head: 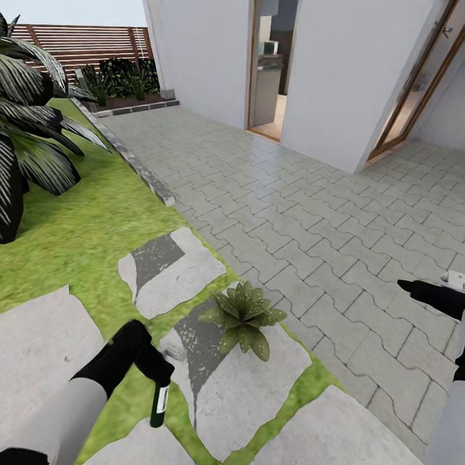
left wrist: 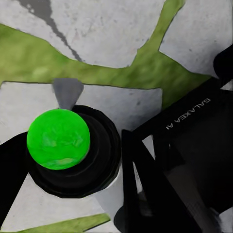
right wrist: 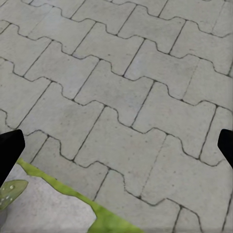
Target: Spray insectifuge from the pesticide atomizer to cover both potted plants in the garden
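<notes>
While a dark palm (head: pixel 26 123) and the lawn (head: pixel 84 226) take up the far left of the head view, the left gripper (head: pixel 152 361) hangs low over the stepping stones (head: pixel 174 271) with its fingers closed on the spray bottle (head: pixel 159 403). The bottle hangs downward from the grip, its white label showing and its base just above the grass seam between two slabs. In the left wrist view the bottle (left wrist: pixel 60 141) is seen end-on, a bright green disc inside a dark ring. Held this way, it looks carried rather than aimed, but from the white droplets on the plant's leaves I judge that spraying has already begun.

Just right of the bottle sits one potted plant (head: pixel 244 316), a low rosette of pointed leaves on the edge of a stone (head: pixel 245 387), near the gripper but not touching it. That nearness suggests the arm was brought here to treat this plant first.

Further right runs grey paving (head: pixel 310 213) toward a white wall (head: pixel 349 71) and an open doorway (head: pixel 271 71). At the right edge the right gripper (head: pixel 423 290) hovers above the paving, empty. In the right wrist view its dark fingertips (right wrist: pixel 9 150) sit wide apart at either side of the frame, spread and idle, with a leaf tip (right wrist: pixel 10 191) showing at the corner, probably kept clear of the working arm.
</notes>
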### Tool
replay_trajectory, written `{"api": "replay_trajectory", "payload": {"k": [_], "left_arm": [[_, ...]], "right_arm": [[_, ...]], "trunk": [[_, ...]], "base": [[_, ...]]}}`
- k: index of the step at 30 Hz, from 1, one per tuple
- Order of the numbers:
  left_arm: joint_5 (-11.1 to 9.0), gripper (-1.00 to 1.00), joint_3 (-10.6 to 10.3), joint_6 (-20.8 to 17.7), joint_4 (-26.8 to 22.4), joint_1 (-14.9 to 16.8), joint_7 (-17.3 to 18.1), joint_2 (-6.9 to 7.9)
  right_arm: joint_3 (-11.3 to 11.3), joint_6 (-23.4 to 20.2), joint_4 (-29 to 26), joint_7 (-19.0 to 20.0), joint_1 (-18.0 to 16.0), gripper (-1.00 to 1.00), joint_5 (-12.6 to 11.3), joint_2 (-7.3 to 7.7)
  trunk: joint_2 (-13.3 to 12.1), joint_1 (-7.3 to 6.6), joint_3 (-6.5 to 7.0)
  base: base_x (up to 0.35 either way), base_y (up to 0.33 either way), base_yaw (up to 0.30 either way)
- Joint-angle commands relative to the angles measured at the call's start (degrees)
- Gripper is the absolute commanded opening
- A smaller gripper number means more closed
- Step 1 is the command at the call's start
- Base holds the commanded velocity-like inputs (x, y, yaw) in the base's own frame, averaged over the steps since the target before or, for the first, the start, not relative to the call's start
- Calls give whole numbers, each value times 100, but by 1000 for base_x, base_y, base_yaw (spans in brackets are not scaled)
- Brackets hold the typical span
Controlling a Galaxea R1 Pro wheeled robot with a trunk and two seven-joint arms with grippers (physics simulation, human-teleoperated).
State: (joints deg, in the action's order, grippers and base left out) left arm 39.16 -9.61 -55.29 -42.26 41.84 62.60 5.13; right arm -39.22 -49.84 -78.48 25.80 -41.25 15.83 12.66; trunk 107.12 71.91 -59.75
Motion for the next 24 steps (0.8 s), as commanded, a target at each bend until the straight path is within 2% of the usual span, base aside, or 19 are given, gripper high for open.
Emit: {"api": "replay_trajectory", "payload": {"k": [1,4,8,24], "left_arm": [[59,-100,29,-18,-220,-101,59,1],[59,-100,88,-10,-612,-251,52,-2],[57,-100,110,-8,-736,-279,57,-8],[57,-100,108,-8,-749,-281,59,-12]], "right_arm": [[-7,-17,-7,57,-5,100,60,-1],[-7,-17,-9,57,-5,100,60,-1],[-7,-17,-10,57,-5,100,60,-1],[-7,-22,-10,63,-5,100,51,-1]], "trunk": [[2,0,-4],[2,0,-4],[2,0,-4],[2,0,40]], "base": [[0,0,0],[0,0,0],[-52,0,0],[-318,0,0]]}}
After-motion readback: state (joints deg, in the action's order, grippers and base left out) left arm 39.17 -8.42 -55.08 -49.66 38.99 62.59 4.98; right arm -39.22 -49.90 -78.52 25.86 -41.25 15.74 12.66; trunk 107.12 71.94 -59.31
